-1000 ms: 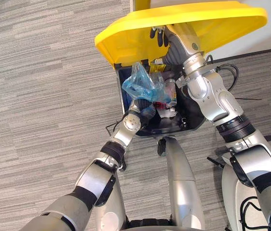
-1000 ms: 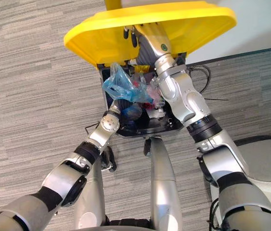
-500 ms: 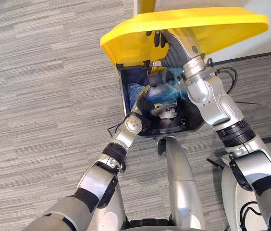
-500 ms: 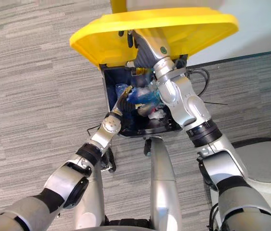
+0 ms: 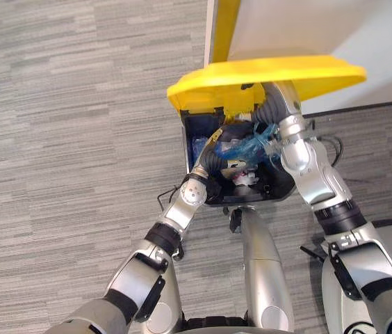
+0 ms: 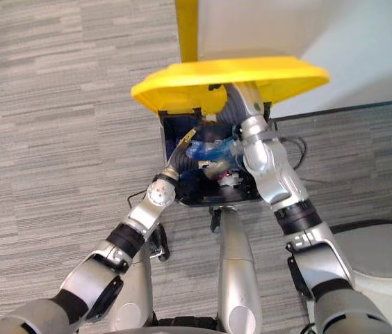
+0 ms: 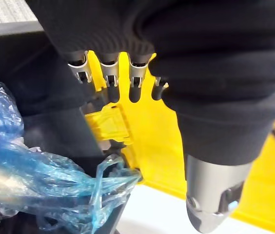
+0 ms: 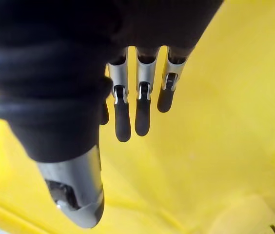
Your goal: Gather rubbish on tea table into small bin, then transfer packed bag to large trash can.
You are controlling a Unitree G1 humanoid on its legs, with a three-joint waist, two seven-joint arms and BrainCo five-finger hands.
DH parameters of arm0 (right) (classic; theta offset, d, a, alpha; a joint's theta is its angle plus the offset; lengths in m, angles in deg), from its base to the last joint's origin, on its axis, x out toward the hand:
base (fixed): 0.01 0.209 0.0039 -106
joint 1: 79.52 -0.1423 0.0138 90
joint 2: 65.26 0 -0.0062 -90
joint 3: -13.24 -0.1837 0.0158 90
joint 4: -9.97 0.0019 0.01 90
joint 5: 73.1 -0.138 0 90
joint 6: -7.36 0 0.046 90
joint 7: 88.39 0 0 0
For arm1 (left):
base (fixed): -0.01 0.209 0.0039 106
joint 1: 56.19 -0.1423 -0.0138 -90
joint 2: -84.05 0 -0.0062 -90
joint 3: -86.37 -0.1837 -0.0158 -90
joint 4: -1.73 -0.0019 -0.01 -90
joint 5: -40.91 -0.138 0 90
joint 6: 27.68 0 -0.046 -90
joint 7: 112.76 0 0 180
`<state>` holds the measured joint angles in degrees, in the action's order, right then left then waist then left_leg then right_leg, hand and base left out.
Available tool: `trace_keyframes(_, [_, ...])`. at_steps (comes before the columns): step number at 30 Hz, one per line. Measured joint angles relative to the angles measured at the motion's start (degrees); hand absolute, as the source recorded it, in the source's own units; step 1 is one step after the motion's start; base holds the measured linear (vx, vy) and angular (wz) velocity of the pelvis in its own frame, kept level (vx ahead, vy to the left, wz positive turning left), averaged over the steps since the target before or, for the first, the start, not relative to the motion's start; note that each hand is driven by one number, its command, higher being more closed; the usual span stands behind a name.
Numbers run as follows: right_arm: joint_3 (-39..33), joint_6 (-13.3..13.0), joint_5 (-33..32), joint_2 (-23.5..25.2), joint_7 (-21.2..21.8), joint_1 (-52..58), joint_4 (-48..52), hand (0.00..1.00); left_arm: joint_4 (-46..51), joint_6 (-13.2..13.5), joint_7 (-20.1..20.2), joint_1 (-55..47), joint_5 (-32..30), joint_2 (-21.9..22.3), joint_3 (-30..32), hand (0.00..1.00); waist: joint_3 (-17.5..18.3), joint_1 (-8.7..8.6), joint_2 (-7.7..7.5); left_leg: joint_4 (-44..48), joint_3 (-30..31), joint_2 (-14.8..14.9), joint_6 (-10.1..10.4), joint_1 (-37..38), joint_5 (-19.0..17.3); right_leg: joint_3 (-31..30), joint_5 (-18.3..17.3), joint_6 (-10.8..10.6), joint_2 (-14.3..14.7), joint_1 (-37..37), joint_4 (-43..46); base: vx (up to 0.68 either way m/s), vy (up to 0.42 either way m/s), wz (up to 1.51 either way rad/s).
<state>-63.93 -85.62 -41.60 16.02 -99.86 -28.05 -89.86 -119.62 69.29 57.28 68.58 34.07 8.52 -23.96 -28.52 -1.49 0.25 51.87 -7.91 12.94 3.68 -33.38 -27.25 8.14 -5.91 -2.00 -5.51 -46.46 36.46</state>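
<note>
Right hand (image 8: 143,111) under can (image 5: 191,142) lid (image 5: 265,73), fingers straight, grasping nothing. Left hand (image 7: 201,73) inside can above bag (image 7: 40,180); fingers straight.

The large trash can (image 5: 190,149) stands on the floor (image 5: 78,174) directly ahead of the robot, backed against a wall (image 5: 321,35). Its lid (image 5: 272,73) is raised and stands tilted up at the far edge of the opening. The packed bag (image 5: 255,145) lies inside the can, toward the far right, on top of other rubbish (image 5: 241,175). The left hand (image 7: 201,58) reaches in over the near left rim, with the bag just beside it. The right hand (image 8: 54,73) is up beneath the lid at the can's far right, fingers straight along the lid's underside.
</note>
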Motion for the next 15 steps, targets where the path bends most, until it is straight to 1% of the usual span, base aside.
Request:
trace_keyframes(1, [-0.9, 0.1, 0.0, 0.1, 0.3, 2.6, -0.2, 0.00, 0.6, 0.7, 0.1, -1.9, 1.1, -0.9, -0.1, 0.00, 0.0, 0.15, 0.01, -1.1, 0.1, -0.4, 0.1, 1.6, 0.3, 0.2, -0.4, -0.1, -0.4, 1.6, -0.1, 0.03, -0.055, 0.20])
trace_keyframes(3, [-1.5, 0.2, -0.1, 0.2, 0.4, 5.4, -1.3, 0.00, 1.9, 1.1, 0.1, -4.9, 2.4, -2.9, 0.0, 0.00, 0.1, 0.19, 0.01, -3.3, 0.5, -1.2, 0.4, 4.1, 0.9, 0.5, -0.6, 0.0, -0.8, 4.0, -1.0, 0.02, -0.054, 0.20])
trace_keyframes(4, [-1.6, 0.1, -0.1, 0.3, 0.4, 6.9, -3.1, 0.00, 3.3, 1.3, 0.3, -7.6, 3.1, -4.8, 0.2, 0.00, 0.1, 0.21, -0.01, -4.9, 0.7, -1.6, 0.3, 5.9, 1.6, 0.9, -0.7, 0.0, -0.9, 5.9, -2.0, 0.03, -0.048, 0.17])
trace_keyframes(5, [-1.8, 0.1, -0.2, 0.3, 0.4, 7.8, -3.9, 0.00, 4.2, 1.3, 0.8, -8.9, 3.9, -5.7, 0.4, 0.00, 0.2, 0.21, -0.09, -5.8, 1.0, -1.9, 0.3, 6.6, 1.8, 1.0, -0.7, 0.0, -1.1, 6.7, -2.5, 0.05, -0.062, 0.23])
trace_keyframes(6, [-2.4, 0.1, -0.2, 0.3, 0.6, 9.5, -5.7, 0.00, 5.7, 2.3, 1.6, -11.7, 5.3, -7.4, 0.9, 0.00, 0.2, 0.27, -0.08, -7.4, 1.4, -2.3, 0.6, 8.2, 2.4, 1.5, -0.7, 0.0, -1.3, 8.4, -3.5, 0.05, -0.052, 0.25])
trace_keyframes(7, [-3.5, 0.1, -0.2, 0.5, 0.6, 11.7, -6.9, 0.00, 7.6, 2.9, 2.4, -15.2, 6.5, -9.0, 1.9, 0.00, 0.2, 0.53, -0.09, -8.9, 1.8, -2.6, 0.6, 9.9, 3.2, 2.0, -0.7, 0.0, -1.5, 10.1, -4.4, 0.05, -0.047, 0.24])
trace_keyframes(9, [-4.5, 0.2, -0.4, 0.9, 1.1, 14.8, -7.4, 0.00, 9.7, 3.6, 2.9, -20.0, 8.6, -10.0, 3.9, 0.00, 0.2, 0.73, -0.08, -11.1, 2.2, -3.1, 1.0, 12.3, 4.0, 2.4, -0.7, -0.1, -1.6, 12.5, -5.6, 0.05, -0.025, 0.18])
trace_keyframes(10, [-4.8, 0.2, -0.4, 1.5, 1.8, 17.1, -7.6, 0.00, 10.9, 3.8, 3.8, -23.6, 10.2, -10.6, 5.5, 0.00, 0.6, 0.76, -0.14, -12.6, 2.3, -3.4, 1.0, 14.1, 4.6, 2.9, -0.7, -0.1, -1.6, 14.4, -6.6, 0.05, -0.015, 0.15])
trace_keyframes(12, [-5.1, 0.1, -0.3, 3.8, 2.6, 20.6, -9.8, 0.00, 11.0, 4.4, 5.0, -29.5, 12.0, -11.3, 7.6, 0.00, 3.7, 0.89, -0.60, -15.5, 2.5, -3.9, 1.1, 16.0, 5.6, 3.0, -0.7, -0.1, -1.7, 16.0, -8.1, 0.05, -0.012, 0.12])
trace_keyframes(15, [-5.1, -0.2, 0.2, 6.4, 4.1, 24.6, -12.3, 0.00, 10.6, 4.7, 6.3, -35.4, 12.6, -11.4, 9.4, 0.00, 6.3, 1.02, -0.55, -18.9, 3.0, -3.9, 1.0, 19.4, 6.6, 4.1, -0.7, -0.1, -1.7, 19.7, -10.7, 0.06, -0.021, 0.17])
